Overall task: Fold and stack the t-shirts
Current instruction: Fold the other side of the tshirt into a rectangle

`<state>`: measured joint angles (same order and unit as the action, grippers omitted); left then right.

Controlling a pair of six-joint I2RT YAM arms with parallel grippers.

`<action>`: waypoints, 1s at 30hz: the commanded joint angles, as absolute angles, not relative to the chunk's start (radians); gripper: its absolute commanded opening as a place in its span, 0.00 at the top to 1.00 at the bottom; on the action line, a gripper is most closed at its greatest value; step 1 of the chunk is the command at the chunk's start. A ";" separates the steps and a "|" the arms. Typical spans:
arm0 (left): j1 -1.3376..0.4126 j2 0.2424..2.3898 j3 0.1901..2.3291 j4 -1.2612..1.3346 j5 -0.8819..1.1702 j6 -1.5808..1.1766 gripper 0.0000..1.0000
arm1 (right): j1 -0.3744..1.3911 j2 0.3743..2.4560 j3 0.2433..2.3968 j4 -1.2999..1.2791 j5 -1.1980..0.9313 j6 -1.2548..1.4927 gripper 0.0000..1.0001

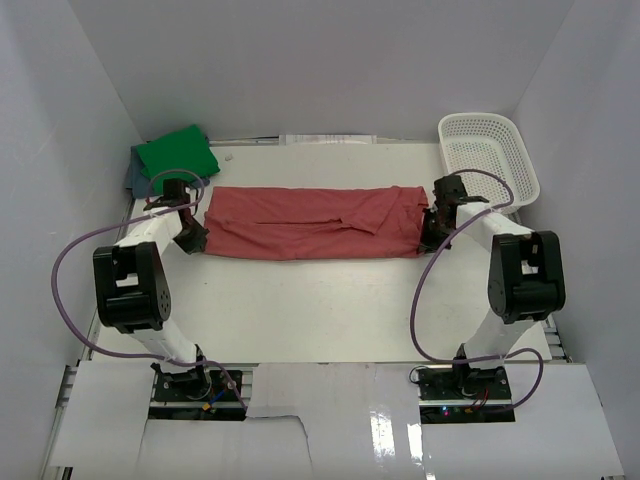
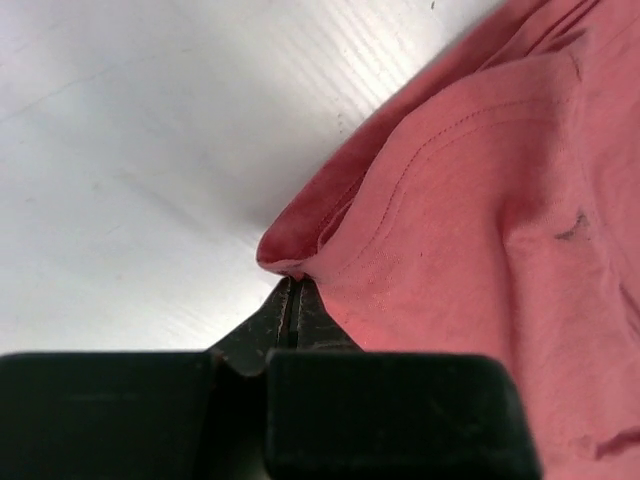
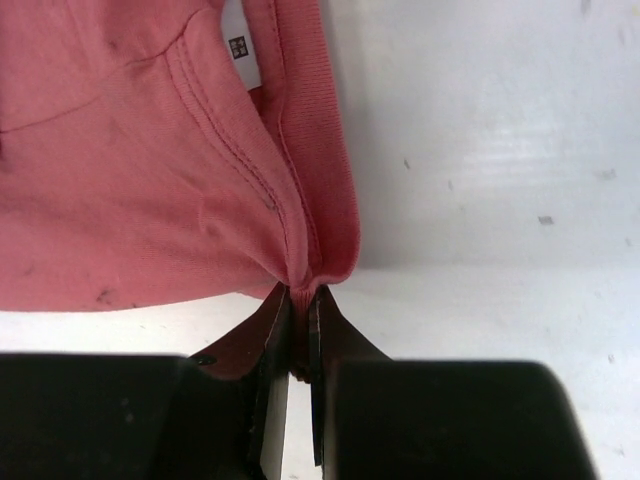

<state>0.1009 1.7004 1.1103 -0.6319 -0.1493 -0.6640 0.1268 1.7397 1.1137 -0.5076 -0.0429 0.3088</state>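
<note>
**Both jaws clenched on the brick-red t-shirt (image 1: 310, 225), one at each end**

From the top external camera we see the left gripper (image 1: 197, 238) down at the left end of the brick-red t-shirt and the right gripper (image 1: 430, 235) down at its right end. Each is low on the near corner of the cloth. The shirt lies as a long, flat band across the table (image 1: 320, 310), running left to right in the far half, with a few lengthwise creases along its middle. A folded green t-shirt (image 1: 178, 152) sits in the far left corner of the table, just beyond the left gripper. An edge of blue-grey cloth (image 1: 137, 180) shows from under its left side. A white lattice basket (image 1: 487, 150) stands at the far right corner, just beyond the right gripper and apart from the red shirt.

In the left wrist view we see the fingertips (image 2: 283, 305) pressed together. A small fold of the shirt's hemmed edge (image 2: 300, 235) is pinched between their tips. The rest of the cloth (image 2: 480, 200) spreads away to the right, and bare white table (image 2: 130, 150) fills the left.

In the right wrist view the fingers (image 3: 270, 330) are likewise shut on red fabric. They grip the shirt beside its ribbed collar band (image 3: 300, 120). A small white label (image 3: 240, 45) shows near the top edge. The shirt body (image 3: 130, 200) lies to the left, and white table (image 3: 480, 150) lies to the right.
</note>
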 commanded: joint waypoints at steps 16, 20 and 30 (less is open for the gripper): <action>0.126 1.534 0.976 -0.655 -0.132 -0.626 1.00 | 0.120 1.549 0.902 -0.609 0.064 0.296 0.72; 0.126 1.516 0.954 -0.684 -0.124 -0.653 0.99 | 0.120 1.494 0.928 -0.664 0.107 0.302 0.49; 0.126 1.333 0.955 -0.733 -0.086 -0.697 0.40 | 0.138 1.333 0.988 -0.640 0.095 0.265 0.27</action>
<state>0.1211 1.4124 0.9230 -0.7311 -0.1005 -0.6979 0.1265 1.3853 0.9337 -0.6609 0.1017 0.2974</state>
